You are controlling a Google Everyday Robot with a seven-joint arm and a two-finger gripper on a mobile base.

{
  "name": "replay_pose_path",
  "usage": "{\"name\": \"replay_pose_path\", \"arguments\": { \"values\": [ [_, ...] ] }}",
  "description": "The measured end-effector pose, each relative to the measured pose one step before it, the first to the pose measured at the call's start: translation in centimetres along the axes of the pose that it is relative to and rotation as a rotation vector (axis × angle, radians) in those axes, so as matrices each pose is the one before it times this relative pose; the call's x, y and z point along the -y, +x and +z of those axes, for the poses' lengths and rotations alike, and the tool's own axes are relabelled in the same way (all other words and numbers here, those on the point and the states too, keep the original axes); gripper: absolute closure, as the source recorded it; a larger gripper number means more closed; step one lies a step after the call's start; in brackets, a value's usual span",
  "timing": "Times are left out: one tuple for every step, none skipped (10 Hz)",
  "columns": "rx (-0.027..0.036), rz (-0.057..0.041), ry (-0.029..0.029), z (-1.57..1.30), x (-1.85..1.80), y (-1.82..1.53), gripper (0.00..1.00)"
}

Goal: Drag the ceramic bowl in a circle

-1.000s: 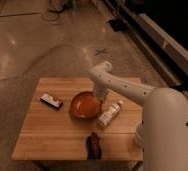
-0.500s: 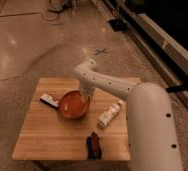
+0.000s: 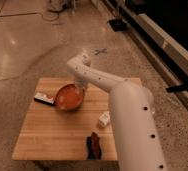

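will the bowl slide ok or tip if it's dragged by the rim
The bowl looks wide, shallow and rigid, so it should probably slide flat on the wooden table rather than tip. Its glossy surface may let the shut gripper at its rim slip.

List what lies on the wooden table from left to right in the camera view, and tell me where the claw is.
In order: flat black-and-white packet, round orange-red ceramic bowl, dark red-and-black object, small white container. The claw is at the bowl's far right rim.
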Motion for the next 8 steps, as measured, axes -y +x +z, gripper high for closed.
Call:
{"name": "replay_pose_path", "arguments": {
  "values": [
    [-0.00843,0.03365,-0.01316,0.295,-0.874,1.289,1.00],
    [-0.00974,0.03975,-0.01633,0.317,-1.375,1.298,1.00],
    [-0.00560,0.04804,-0.02231,0.303,-2.051,1.173,1.00],
    [-0.00365,0.03377,-0.01457,0.219,-1.606,0.794,1.00],
    [-0.00249,0.02861,-0.01200,0.230,-1.435,0.572,1.00],
    [-0.00271,0.04616,-0.01634,0.375,-2.426,0.667,1.00],
    [0.00358,0.03956,-0.01391,0.439,-2.188,0.296,1.00],
    [0.00375,0.02703,-0.01090,0.353,-1.621,0.145,1.00]
  ]
}}
